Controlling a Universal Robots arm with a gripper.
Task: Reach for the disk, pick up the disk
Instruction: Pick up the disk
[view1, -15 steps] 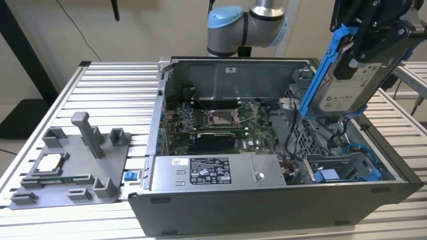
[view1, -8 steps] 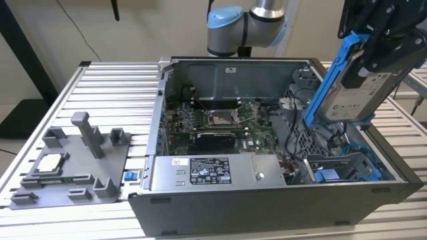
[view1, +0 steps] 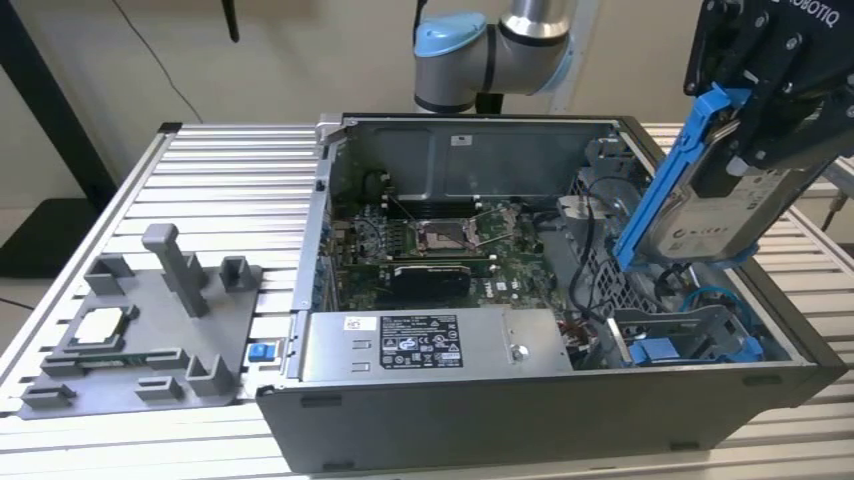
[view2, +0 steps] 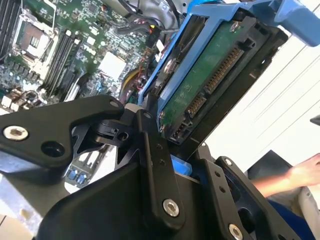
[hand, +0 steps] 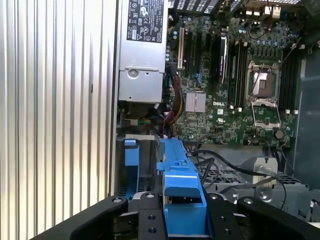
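Note:
The disk (view1: 705, 215), silver-grey with a white label and blue rails, hangs tilted on edge above the open computer case's corner at the exterior view's right. My gripper (view1: 750, 150) is shut on its upper part, its black fingers on either side. In the second wrist view the disk's green circuit-board underside (view2: 207, 75) and connector face the camera, with the black fingers (view2: 152, 150) clamped at its near end. In the first wrist view the disk's blue rail (hand: 180, 192) sits between the gripper's black links (hand: 182, 220), well above the case floor.
The open case (view1: 534, 410) holds a motherboard (view1: 441, 240), a grey power supply box (view1: 427, 345) and a drive bay with a blue bracket (view1: 681, 345). A grey fixture (view1: 147, 330) with a small chip stands on the slatted table. A person's hand (view2: 305, 175) is nearby.

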